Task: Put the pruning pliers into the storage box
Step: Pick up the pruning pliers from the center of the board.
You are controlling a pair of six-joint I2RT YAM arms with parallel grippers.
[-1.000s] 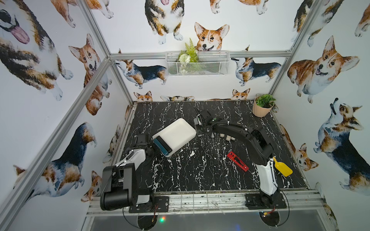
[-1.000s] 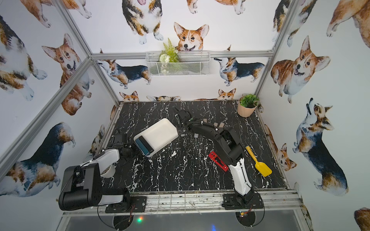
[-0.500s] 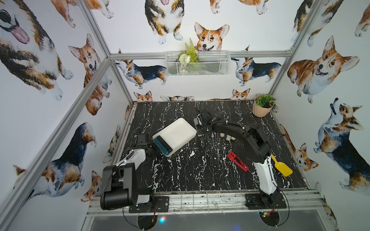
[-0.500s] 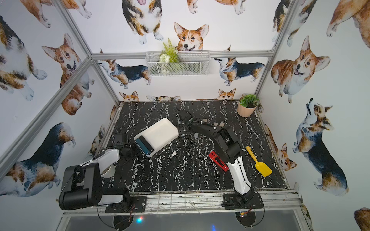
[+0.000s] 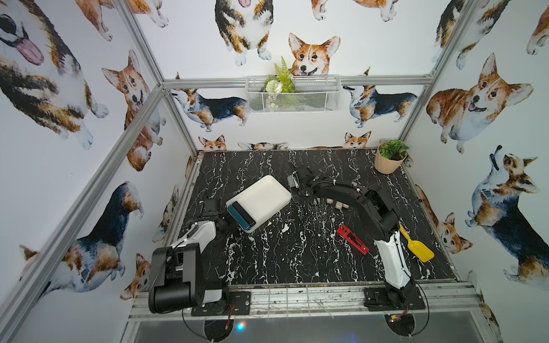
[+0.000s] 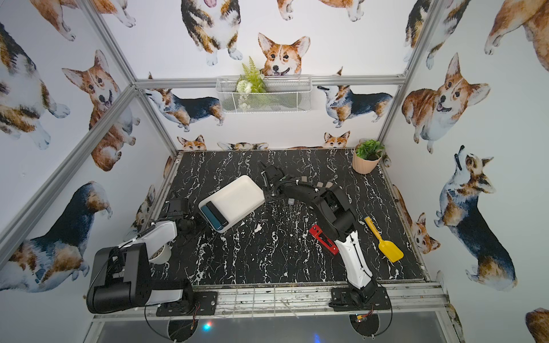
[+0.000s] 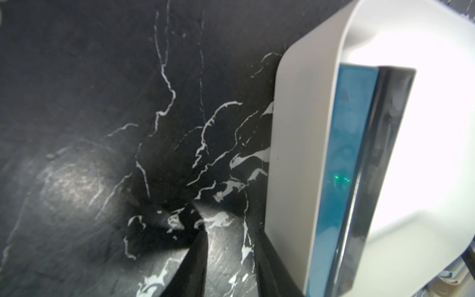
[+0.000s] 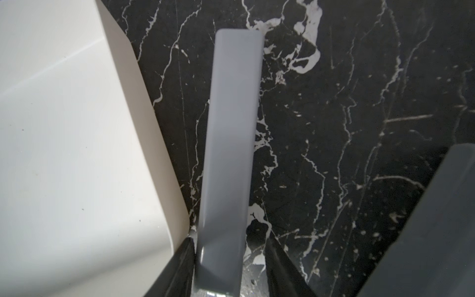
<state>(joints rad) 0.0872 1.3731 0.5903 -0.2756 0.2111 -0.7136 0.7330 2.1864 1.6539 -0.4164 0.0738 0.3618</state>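
The white storage box (image 5: 267, 193) (image 6: 237, 193) lies left of centre and holds a teal bar (image 5: 237, 218) (image 7: 344, 154) and a black bar (image 5: 244, 213) (image 7: 380, 154). My right gripper (image 5: 294, 178) (image 8: 230, 241) is just off the box's far right corner. It is open astride a light grey bar (image 8: 231, 128): one finger touches the bar and a gap shows at the other. A darker grey bar (image 8: 437, 231) lies nearby. Beige bars (image 5: 338, 204) peek from behind the right arm. The red bar (image 5: 353, 240) lies in front. My left gripper (image 5: 221, 225) (image 7: 231, 262) is open and empty beside the box's wall (image 7: 295, 154).
A yellow shovel (image 5: 416, 246) lies at the right edge beside the right arm. A potted plant (image 5: 390, 157) stands in the far right corner. A wire basket (image 5: 292, 93) hangs on the back wall. A white bowl (image 6: 162, 255) sits under the left arm.
The right gripper's jaws have narrowed a little around the light grey bar. The right arm has barely shifted and the left arm has not moved.
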